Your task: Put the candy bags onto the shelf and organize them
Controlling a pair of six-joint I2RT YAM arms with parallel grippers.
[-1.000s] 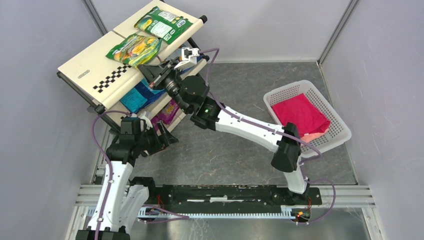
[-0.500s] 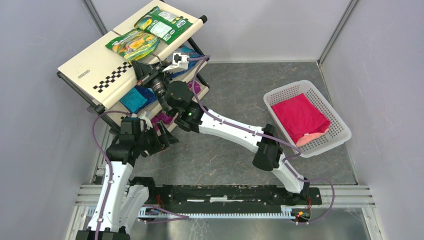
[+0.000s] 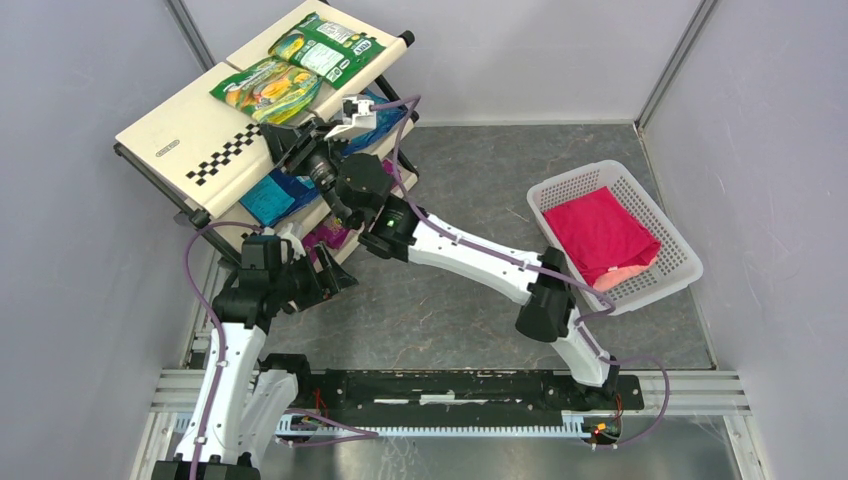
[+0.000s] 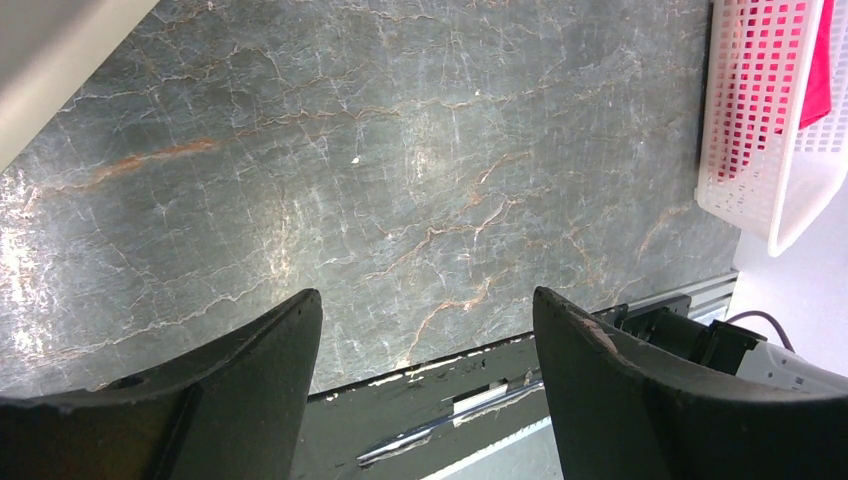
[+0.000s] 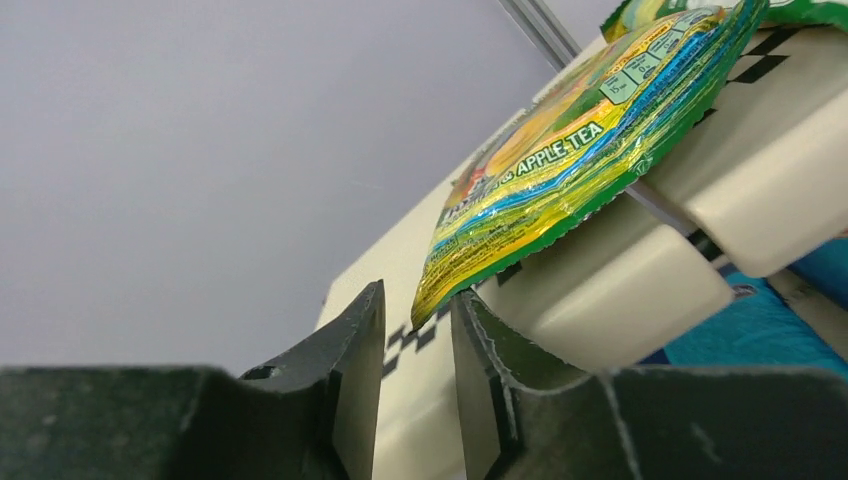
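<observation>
The shelf [image 3: 190,140] stands at the back left. Two green-yellow candy bags [image 3: 268,88] [image 3: 325,47] lie on its top tier. Blue bags [image 3: 268,197] rest on the middle tier and a magenta one [image 3: 330,235] on the lowest. My right gripper [image 3: 292,140] is at the top tier's front edge. In the right wrist view it [image 5: 418,300] is open, a narrow gap between its jaws, and the corner of the apple-tea bag [image 5: 570,150] hangs just above that gap, free of both. My left gripper [image 4: 425,310] is open and empty above the floor beside the shelf's foot.
A white lattice basket [image 3: 680,280] holding a pink-red cloth [image 3: 600,235] sits at the right, also seen in the left wrist view as the basket [image 4: 760,150]. The black base rail [image 3: 450,385] runs along the near edge. Grey walls close in both sides.
The right gripper moved a little at the top tier's front edge, then began to open. The left arm has not moved.
</observation>
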